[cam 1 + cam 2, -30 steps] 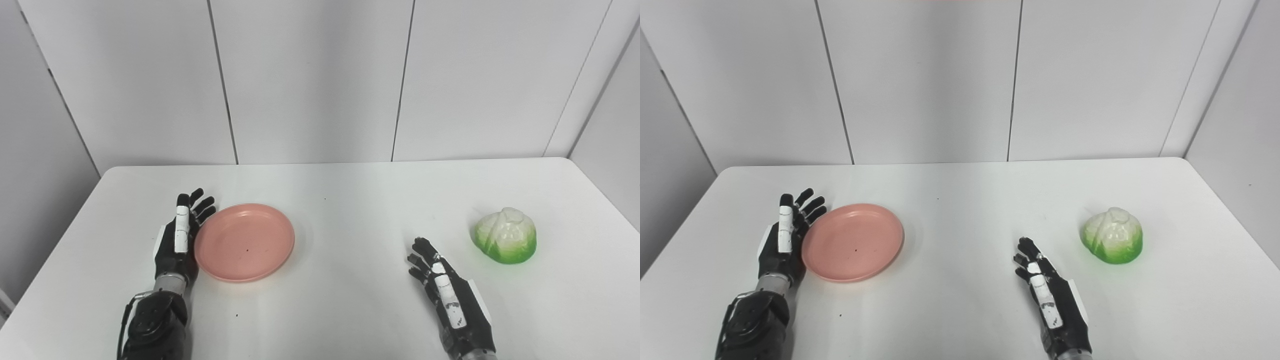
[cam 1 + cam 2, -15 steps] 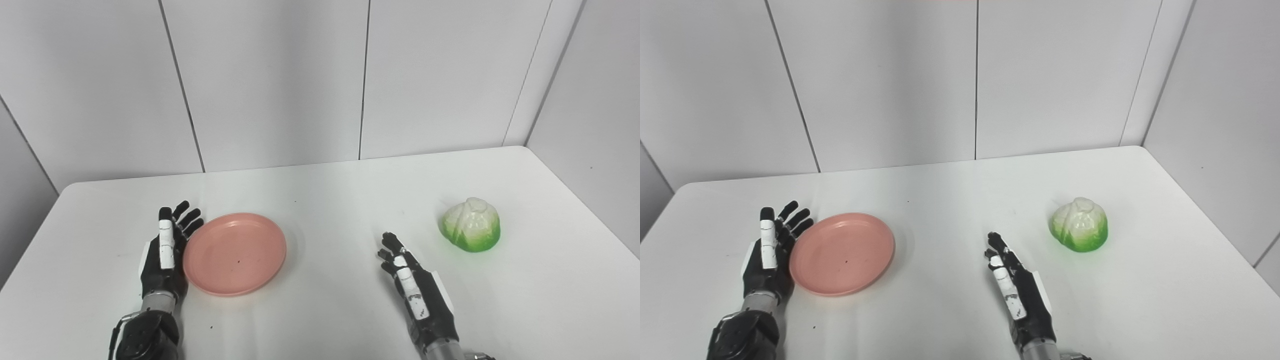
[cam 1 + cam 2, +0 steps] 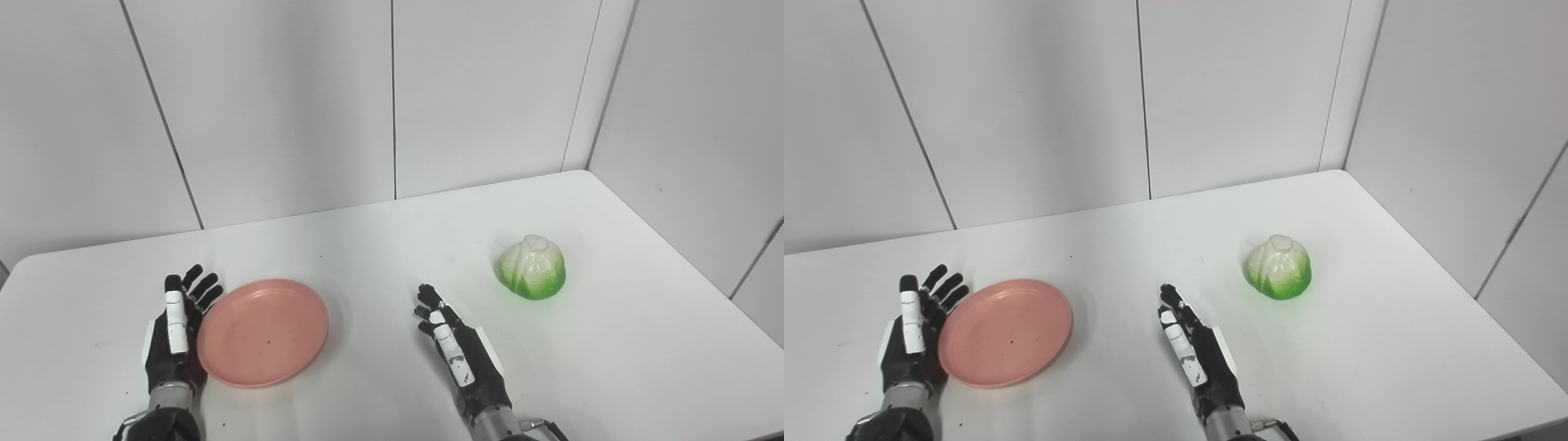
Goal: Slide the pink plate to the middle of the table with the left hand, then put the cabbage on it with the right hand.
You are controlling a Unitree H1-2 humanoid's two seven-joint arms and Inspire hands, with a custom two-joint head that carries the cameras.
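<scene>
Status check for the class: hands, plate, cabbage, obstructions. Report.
Left hand open, against pink plate left rim. Right hand open, short of cabbage. Plate empty, left of centre. Nothing between.

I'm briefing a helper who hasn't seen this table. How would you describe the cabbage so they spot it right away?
Start from the white table and look to its right half, toward the corner where the wall panels meet. There, ahead and to the right of the right hand, sits the cabbage, alone on bare tabletop. It is the only rounded, white-topped, green-bottomed lump; the other item, the pink plate, is flat and lies by the left hand.
</scene>
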